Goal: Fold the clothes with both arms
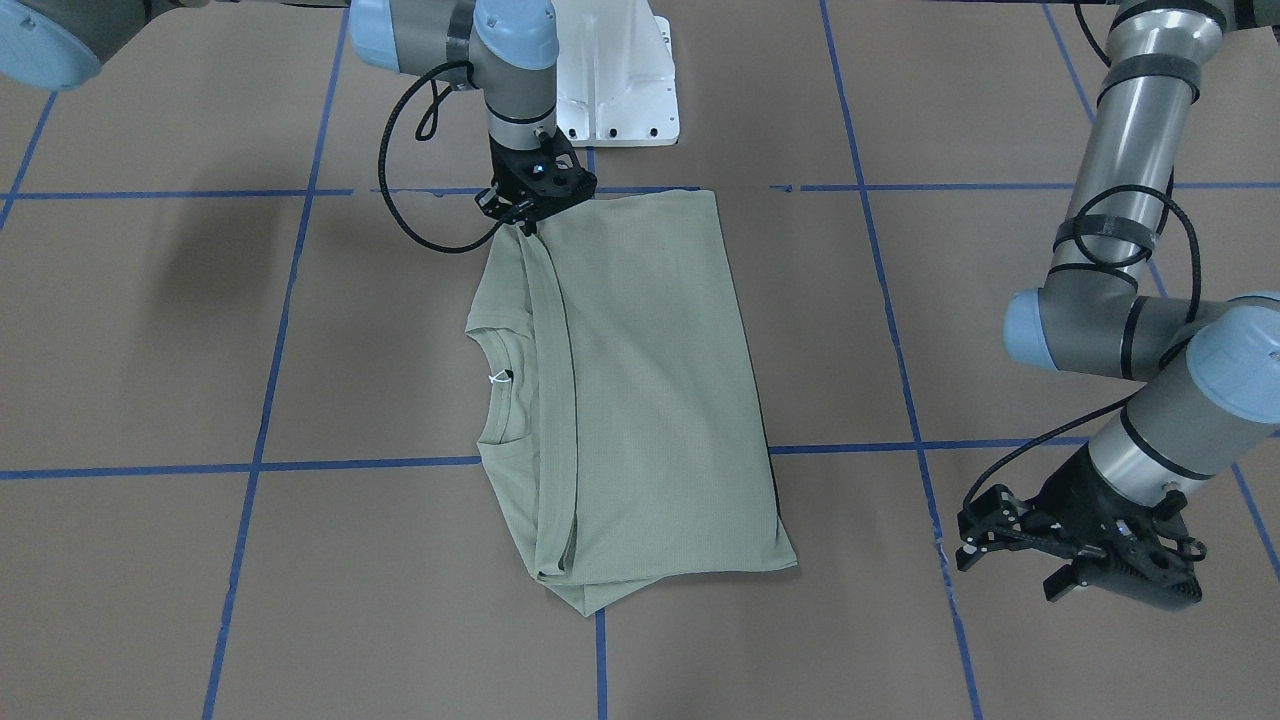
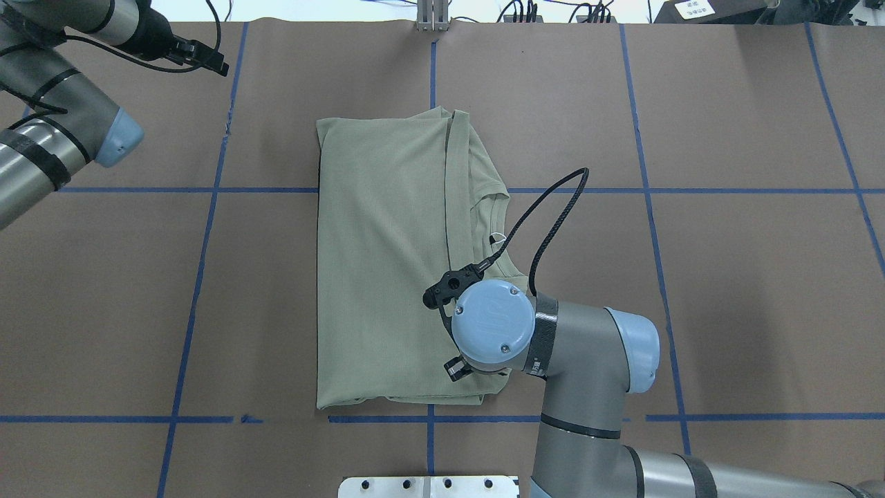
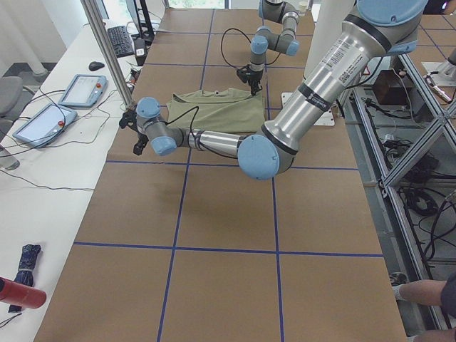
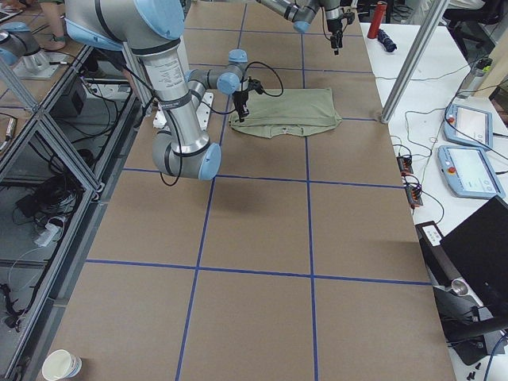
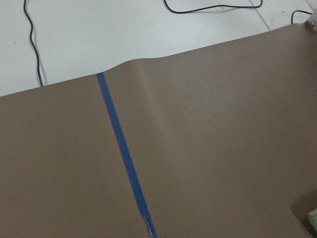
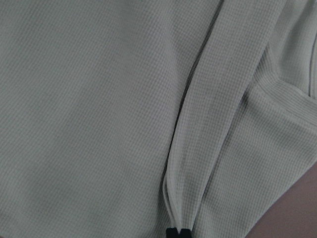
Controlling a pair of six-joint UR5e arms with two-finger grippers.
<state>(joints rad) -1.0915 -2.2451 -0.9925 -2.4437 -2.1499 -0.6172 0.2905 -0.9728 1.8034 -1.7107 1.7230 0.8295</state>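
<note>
shirt (image 1: 650, 400) likely handling light, limp | right gripper (image 1: 527, 222) clamping shirt's doubled edge near its corner, a sound hold | left gripper (image 1: 1005, 560) hovering well off shirt, fingers apart

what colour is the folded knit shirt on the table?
Pale sage-green knit shirt, plain; shows best in overhead exterior view.

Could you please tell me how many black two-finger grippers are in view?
2. The right gripper pinches a fold of the pale sage-green knit shirt; the left gripper hangs open, well clear of it.
</note>
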